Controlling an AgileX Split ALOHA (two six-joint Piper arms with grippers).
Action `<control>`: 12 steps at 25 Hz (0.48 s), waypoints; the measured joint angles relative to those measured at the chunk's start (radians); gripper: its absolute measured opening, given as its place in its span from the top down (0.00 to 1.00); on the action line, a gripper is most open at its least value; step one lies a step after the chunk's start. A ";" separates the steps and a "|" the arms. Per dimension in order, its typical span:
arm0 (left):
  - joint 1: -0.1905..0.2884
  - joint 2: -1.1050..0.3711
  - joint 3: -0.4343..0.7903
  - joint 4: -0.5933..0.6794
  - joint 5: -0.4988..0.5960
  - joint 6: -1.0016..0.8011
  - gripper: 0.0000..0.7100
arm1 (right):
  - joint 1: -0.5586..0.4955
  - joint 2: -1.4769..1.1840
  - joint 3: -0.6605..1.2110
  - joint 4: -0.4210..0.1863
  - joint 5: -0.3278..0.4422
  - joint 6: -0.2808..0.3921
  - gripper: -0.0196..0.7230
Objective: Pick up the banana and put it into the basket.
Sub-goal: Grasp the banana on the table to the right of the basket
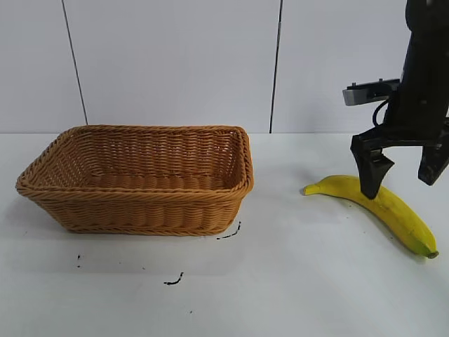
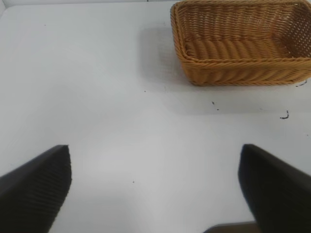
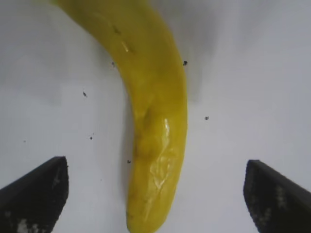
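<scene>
The yellow banana (image 1: 389,208) lies flat on the white table at the right, its dark-tipped end toward the front right. My right gripper (image 1: 405,179) hangs just above its middle, open wide, one finger on each side, not touching it. In the right wrist view the banana (image 3: 155,126) runs between the two spread fingers. The tan wicker basket (image 1: 42,177) stands empty at the left centre; it also shows in the left wrist view (image 2: 194,68). My left gripper (image 2: 155,187) is open and empty over bare table, away from the basket; it is out of the exterior view.
Small black marks (image 1: 174,281) dot the table in front of the basket. A white panelled wall stands behind the table.
</scene>
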State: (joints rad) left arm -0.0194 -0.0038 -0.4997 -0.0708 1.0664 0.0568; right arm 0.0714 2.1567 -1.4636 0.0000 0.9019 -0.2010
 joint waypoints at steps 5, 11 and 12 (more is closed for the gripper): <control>0.000 0.000 0.000 0.000 0.000 0.000 0.02 | 0.000 0.027 0.000 0.000 -0.040 0.030 0.08; 0.000 0.000 0.000 0.000 0.000 0.000 0.02 | 0.000 0.052 0.000 -0.013 -0.060 0.061 0.08; 0.000 0.000 0.000 0.000 0.000 0.000 0.02 | 0.000 0.052 0.000 -0.014 -0.060 0.061 0.10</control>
State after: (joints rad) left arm -0.0194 -0.0038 -0.4997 -0.0708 1.0664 0.0568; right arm 0.0714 2.2083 -1.4636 -0.0143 0.8415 -0.1404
